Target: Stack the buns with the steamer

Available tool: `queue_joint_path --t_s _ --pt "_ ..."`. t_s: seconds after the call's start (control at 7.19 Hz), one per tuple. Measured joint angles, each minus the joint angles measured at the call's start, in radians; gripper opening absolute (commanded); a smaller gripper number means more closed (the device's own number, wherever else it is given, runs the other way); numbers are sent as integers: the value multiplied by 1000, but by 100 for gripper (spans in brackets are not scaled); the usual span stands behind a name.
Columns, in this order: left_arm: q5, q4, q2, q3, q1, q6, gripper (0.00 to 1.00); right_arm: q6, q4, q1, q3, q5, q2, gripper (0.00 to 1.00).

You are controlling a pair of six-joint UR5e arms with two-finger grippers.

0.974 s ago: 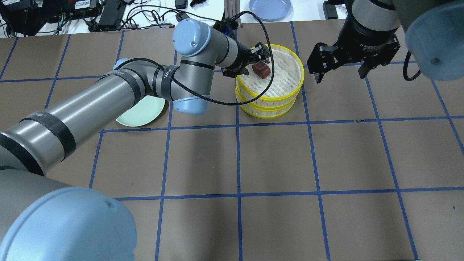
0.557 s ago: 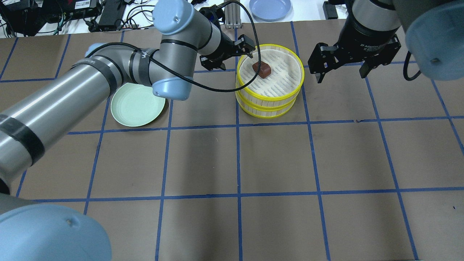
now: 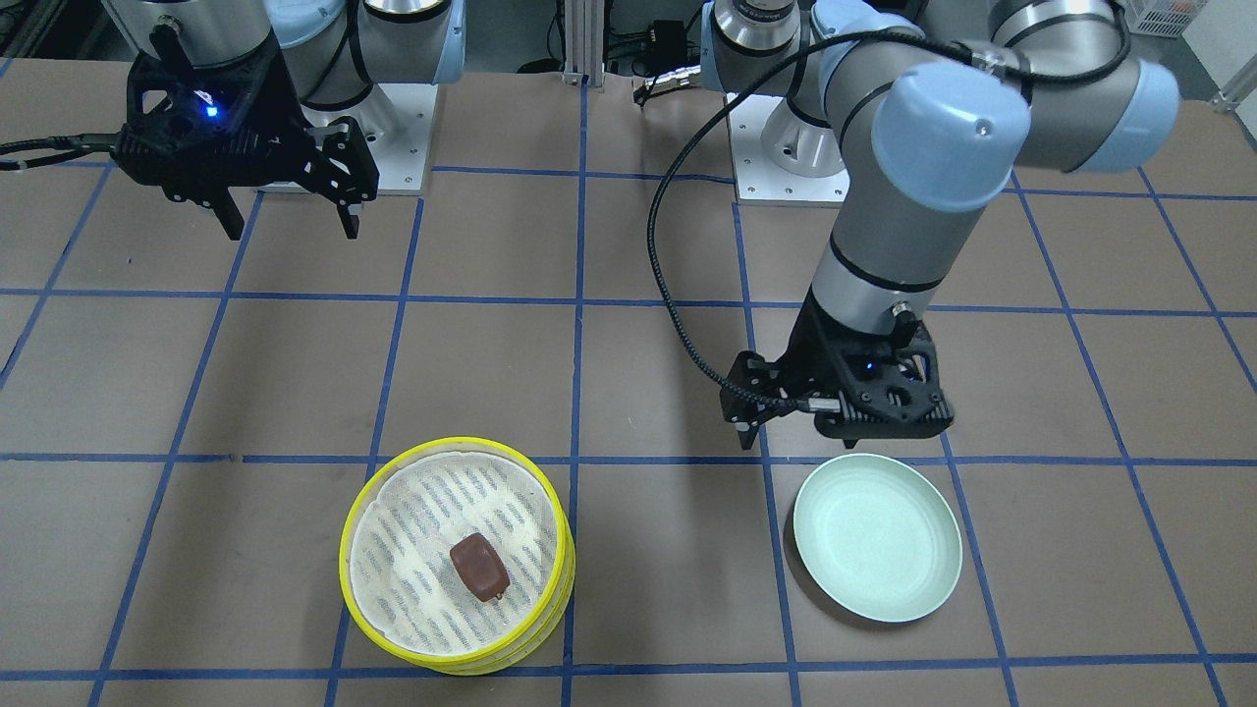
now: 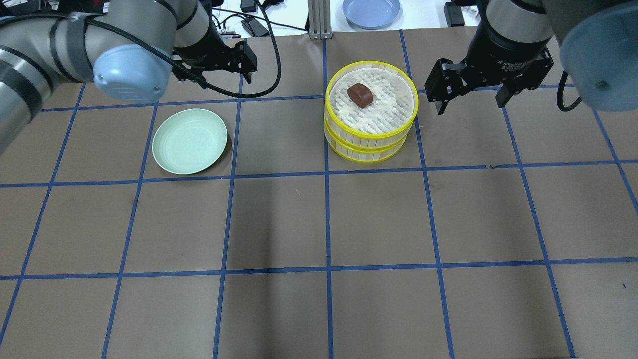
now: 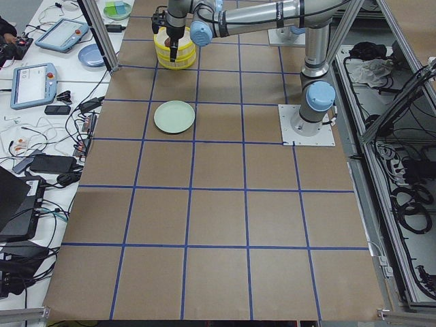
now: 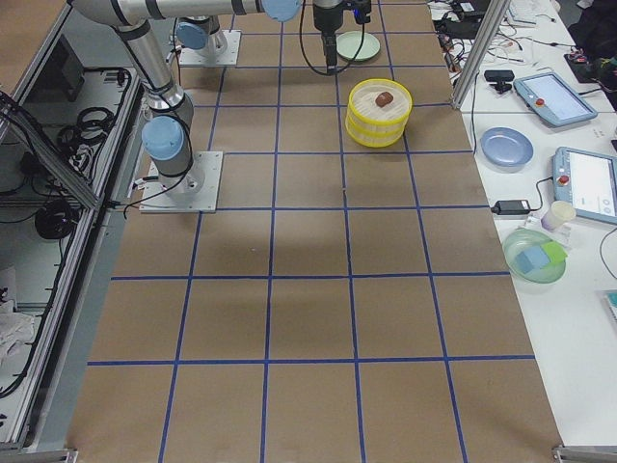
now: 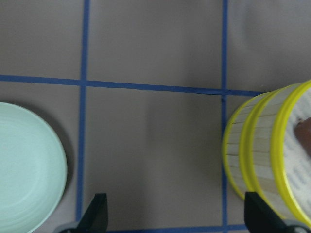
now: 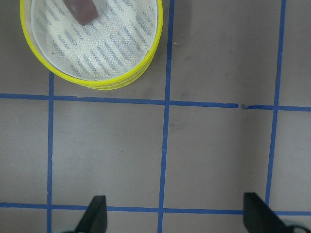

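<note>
The steamer [image 4: 370, 134] is two yellow-rimmed trays stacked one on the other at the table's far middle. The dark reddish-brown bun [image 4: 360, 94] lies on the top tray's liner; it also shows in the front view [image 3: 478, 567]. The cream-white bun is not in view. My left gripper [image 4: 225, 77] is open and empty, above the table just beyond the pale green plate and well left of the steamer. In its wrist view the steamer [image 7: 243, 155] is at the right edge. My right gripper [image 4: 470, 102] is open and empty, right of the steamer [image 8: 116, 83].
The pale green plate [image 4: 189, 141] lies empty left of the steamer. A blue plate [image 4: 371, 11], cables and devices sit on the white bench beyond the table's far edge. Blue tape lines grid the brown table.
My left gripper has drawn back left from over the top tray to above the table beyond the green plate, leaving the brown bun on the liner. The right arm has not moved.
</note>
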Motion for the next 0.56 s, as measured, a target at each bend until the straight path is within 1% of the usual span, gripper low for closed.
queue_joint_path --t_s 0.14,0.28,0.56 --pt "35 -72 48 2 10 10 100 0 0 0 0 0 0 100" --pt "35 -131 92 2 17 14 100 0 0 0 0 -1 0 100" --pt "-3 -188 154 -13 22 42 100 1 0 0 1 -1 0 100"
